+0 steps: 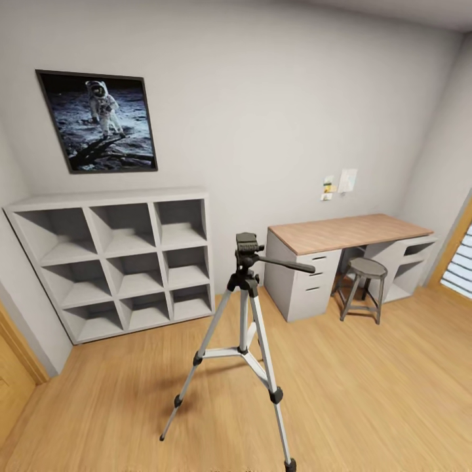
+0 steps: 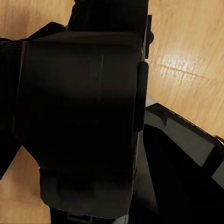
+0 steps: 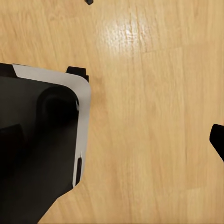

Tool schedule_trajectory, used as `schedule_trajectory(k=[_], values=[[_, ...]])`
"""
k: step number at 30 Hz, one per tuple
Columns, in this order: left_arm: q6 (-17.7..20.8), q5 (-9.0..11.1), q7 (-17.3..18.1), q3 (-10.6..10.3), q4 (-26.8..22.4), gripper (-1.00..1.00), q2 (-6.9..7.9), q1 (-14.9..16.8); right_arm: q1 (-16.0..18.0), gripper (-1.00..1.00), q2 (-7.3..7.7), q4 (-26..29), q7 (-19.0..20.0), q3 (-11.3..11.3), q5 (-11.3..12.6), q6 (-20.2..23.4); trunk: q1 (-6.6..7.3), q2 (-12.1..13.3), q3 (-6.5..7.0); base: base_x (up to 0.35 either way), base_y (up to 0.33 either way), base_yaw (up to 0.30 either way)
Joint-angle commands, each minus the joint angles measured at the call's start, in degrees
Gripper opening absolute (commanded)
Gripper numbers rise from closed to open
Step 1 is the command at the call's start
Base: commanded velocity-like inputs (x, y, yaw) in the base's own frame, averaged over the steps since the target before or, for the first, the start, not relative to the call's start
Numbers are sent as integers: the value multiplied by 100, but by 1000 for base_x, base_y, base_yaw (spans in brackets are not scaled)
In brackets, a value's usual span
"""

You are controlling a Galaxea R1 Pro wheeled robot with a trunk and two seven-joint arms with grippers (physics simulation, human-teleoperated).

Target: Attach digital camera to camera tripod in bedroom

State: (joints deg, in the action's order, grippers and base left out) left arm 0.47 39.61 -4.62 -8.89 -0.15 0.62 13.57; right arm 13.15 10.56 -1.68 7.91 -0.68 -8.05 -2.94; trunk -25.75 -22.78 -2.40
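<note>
Camera tripod point(image 1: 246, 341) standing centre frame on wood floor point(image 1: 367, 393), cube shelf point(image 1: 118, 262) left, counter point(image 1: 347, 233) right, both claws' states unclear.

The head view is evenly bright and sharp, with wide-angle bending at the edges. Soft shadows fill the white cube shelf point(image 1: 124, 262). The light wood plank floor point(image 3: 154, 116) carries a pale glare streak. A dark blurred bulk, perhaps robot housing point(image 2: 79, 121), sits close to the left wrist lens.

one camera tripod point(image 1: 247, 334), one stool point(image 1: 362, 287), one desk point(image 1: 347, 233), one poster point(image 1: 98, 120), one cube shelf point(image 1: 115, 262).
</note>
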Motion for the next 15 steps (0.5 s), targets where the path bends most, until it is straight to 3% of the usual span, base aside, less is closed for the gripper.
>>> schedule_trajectory(k=[1, 15], values=[[6, 30, -8, -51, -2, -100, 0, 5, 10, 100, 2, -17, 9, -11, -49, -33, -3, -13, -22, 0, 0, 0], [6, 37, -7, -47, -3, -100, 0, 3, 12, 100, 2, -18, 9, -11, -47, -40, -3, -13, -151, 0, 0, 0]])
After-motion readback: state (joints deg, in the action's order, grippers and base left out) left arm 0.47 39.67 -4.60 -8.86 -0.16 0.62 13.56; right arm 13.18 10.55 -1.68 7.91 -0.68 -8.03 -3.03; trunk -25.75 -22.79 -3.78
